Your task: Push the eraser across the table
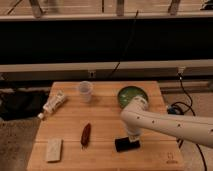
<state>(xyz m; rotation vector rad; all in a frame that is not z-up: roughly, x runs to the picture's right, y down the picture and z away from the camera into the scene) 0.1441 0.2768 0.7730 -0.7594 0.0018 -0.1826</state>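
Note:
The eraser (127,145) is a small flat black block lying on the light wooden table (105,122), near the front, right of centre. My white arm reaches in from the right, and my gripper (132,136) is down at the eraser's right end, touching or just above it. The arm does not hide the gripper's tips.
A green bowl (131,94) stands at the back right, a clear plastic cup (85,90) at the back centre, and a white tube (54,103) on the left edge. A slim red-brown object (85,135) and a pale beige block (53,149) lie at the front left. Cables hang right of the table.

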